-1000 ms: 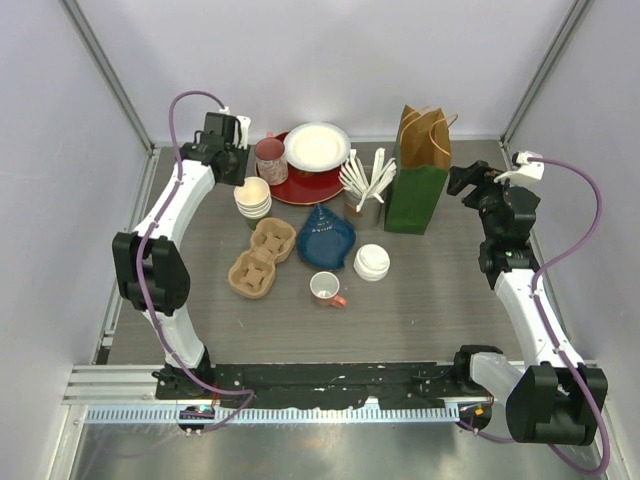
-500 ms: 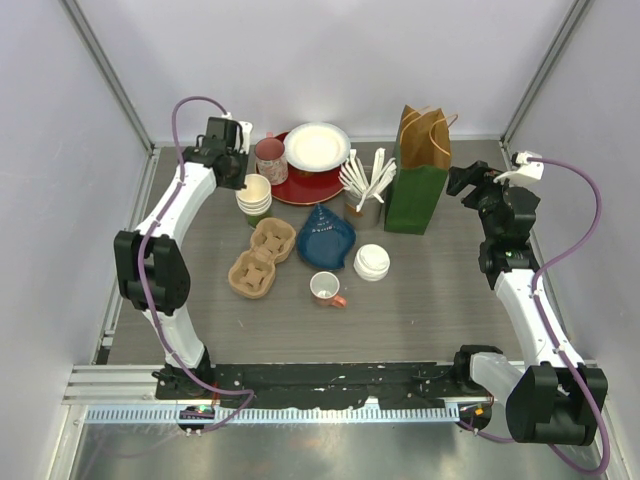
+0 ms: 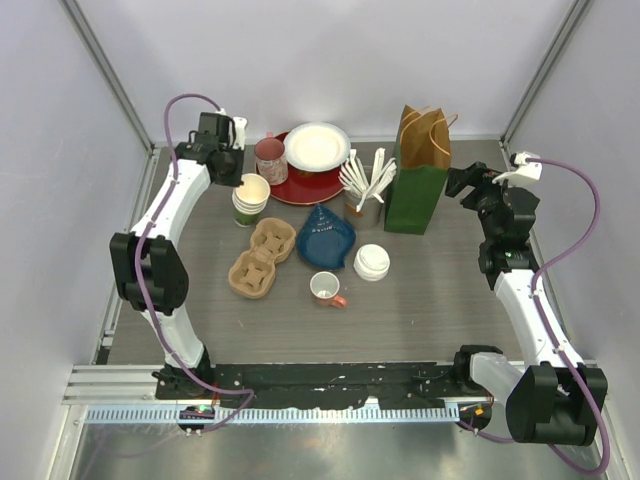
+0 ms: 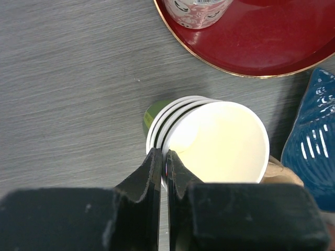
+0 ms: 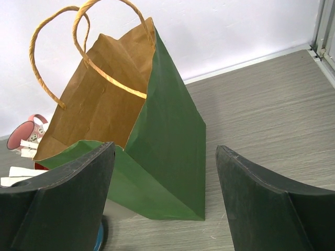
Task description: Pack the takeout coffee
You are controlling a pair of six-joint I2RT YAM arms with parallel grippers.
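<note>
- Top view: the left gripper (image 3: 240, 181) is at the rim of a stack of green cups (image 3: 251, 201) in the far-left part of the desk (image 3: 430, 300), just beside a red plate (image 3: 305, 184).
- A cardboard carrier (image 3: 262, 257) lies just nearer than the stack, and white lids (image 3: 371, 262) sit near the middle of the desk.
- The right gripper (image 3: 462, 180) hangs beside a green paper bag (image 3: 418, 178) that stands upright toward the far edge.
- Pale walls (image 3: 320, 60) close in the desk on three sides.
- Left wrist view: the left gripper (image 4: 165, 162) is nearly closed, and its two fingers (image 4: 152, 175) pinch the rim wall of the top cup (image 4: 220, 138), one inside and one outside.
- That cup's cream inside faces up, and two more rims show beneath it on the grey wood-grain desk (image 4: 68, 78).
- Right wrist view: the right gripper (image 5: 165, 150) is spread wide and touches nothing.
- The bag (image 5: 167, 146) stands in front of it with its mouth open.
</note>
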